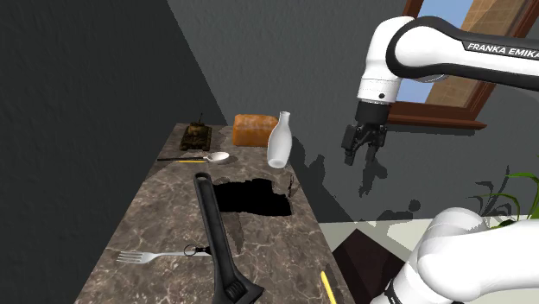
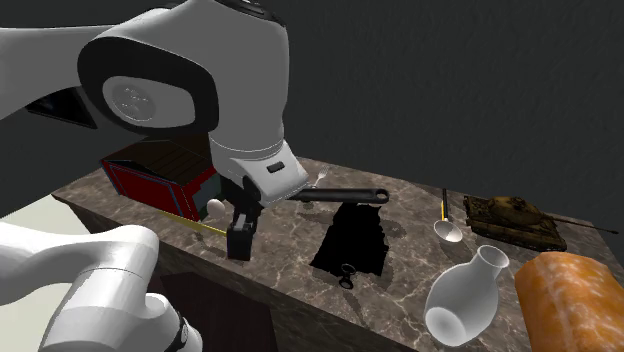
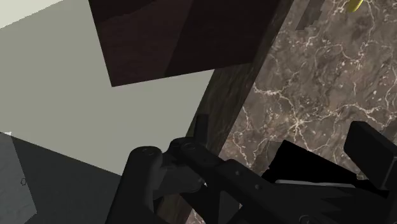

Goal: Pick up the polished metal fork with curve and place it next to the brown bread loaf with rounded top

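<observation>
The metal fork (image 1: 155,255) lies flat at the near end of the marble counter (image 1: 164,207), its handle touching a long black wrench (image 1: 220,242). At the counter's far end stands the brown bread loaf (image 1: 250,129), which the second exterior view has at its lower right (image 2: 575,300). My gripper (image 1: 361,154) hangs in the air off the counter's right side in the shoulder view, well above and far from the fork. Its fingers stand apart, open, with nothing between them. In the second exterior view the gripper (image 2: 240,235) hovers by the counter's near edge.
A white vase (image 1: 279,140) stands beside the loaf, with a spoon (image 1: 216,157) and a toy tank (image 1: 197,135) to their left. A black area (image 1: 250,197) breaks the counter's middle. A red box (image 2: 150,180) sits at one end. A yellow stick (image 1: 327,287) lies at the near corner.
</observation>
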`<state>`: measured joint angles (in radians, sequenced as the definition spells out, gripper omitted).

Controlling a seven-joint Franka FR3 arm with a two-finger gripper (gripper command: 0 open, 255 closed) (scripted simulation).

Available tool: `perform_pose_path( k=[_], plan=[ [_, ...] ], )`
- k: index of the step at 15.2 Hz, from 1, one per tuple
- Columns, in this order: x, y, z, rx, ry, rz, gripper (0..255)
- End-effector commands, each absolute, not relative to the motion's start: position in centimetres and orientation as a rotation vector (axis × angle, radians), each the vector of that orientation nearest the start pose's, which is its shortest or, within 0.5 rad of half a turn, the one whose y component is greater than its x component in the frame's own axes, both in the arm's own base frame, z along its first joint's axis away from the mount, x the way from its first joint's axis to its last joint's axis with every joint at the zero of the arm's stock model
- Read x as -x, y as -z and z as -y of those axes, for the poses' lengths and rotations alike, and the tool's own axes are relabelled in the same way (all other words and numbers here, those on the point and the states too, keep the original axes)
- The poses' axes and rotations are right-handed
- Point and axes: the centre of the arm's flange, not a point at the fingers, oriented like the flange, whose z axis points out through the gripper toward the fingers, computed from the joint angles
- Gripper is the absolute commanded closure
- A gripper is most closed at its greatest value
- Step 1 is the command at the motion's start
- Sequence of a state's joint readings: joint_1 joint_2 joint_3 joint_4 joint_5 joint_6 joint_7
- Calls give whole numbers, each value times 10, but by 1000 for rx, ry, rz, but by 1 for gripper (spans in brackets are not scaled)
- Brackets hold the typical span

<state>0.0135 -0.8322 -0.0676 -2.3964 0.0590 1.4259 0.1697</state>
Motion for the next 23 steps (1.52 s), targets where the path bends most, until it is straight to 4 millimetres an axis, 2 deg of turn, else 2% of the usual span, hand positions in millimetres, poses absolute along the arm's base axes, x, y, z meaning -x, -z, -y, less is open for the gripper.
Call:
perform_pose_path(
  k=[1,12,23],
  plan=[
    [-278,-574,14,3020,-223,-294,0],
    [-368,-519,-85,3052,-160,66,0],
    [-436,-469,-203,3041,-94,429,0]
  ],
)
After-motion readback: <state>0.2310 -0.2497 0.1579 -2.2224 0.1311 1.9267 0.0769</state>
